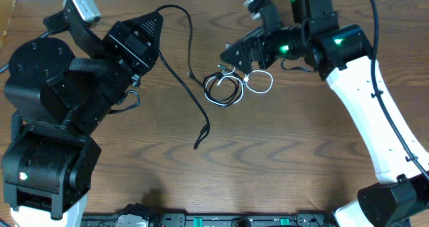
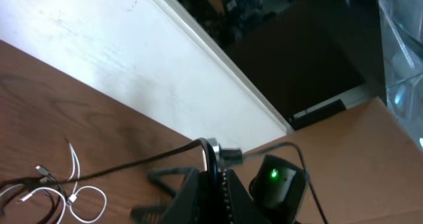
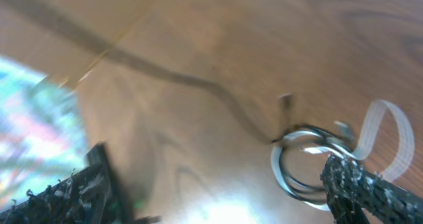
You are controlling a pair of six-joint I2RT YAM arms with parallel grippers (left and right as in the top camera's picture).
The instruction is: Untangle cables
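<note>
On a wood-grain bench (image 1: 281,160), two robot arms work at a set of thin cables. At far left, the left claw (image 1: 151,27) is closed tight on the long black cable (image 1: 191,49). The left wrist view shows that cable pinched between the closed fingers (image 2: 213,163), with a small metal plug (image 2: 229,155) just beside them.

From the left claw, one stretch of the long black cable arcs right and drops toward the middle of the bench, ending just beside the bundle (image 1: 224,90). A second stretch runs diagonally nearer and to the right, and its free end (image 1: 198,144) hangs above the bare wood, well apart from the rest.

The bundle sits right of centre on the far half of the bench. It is a small black coil with the white cable (image 1: 261,83) looped against its right side. Whether the two are knotted or only overlapping cannot be told.

The right claw (image 1: 236,61) stands fully open and holds nothing, poised right above the far edge of the bundle. In the blurred right wrist view, its two dark fingers (image 3: 367,184) sit wide apart at the bottom corners. The coil (image 3: 301,164) and the white loop (image 3: 390,128) lie beside the right-hand finger. Whether that finger touches the coil is unclear.
</note>
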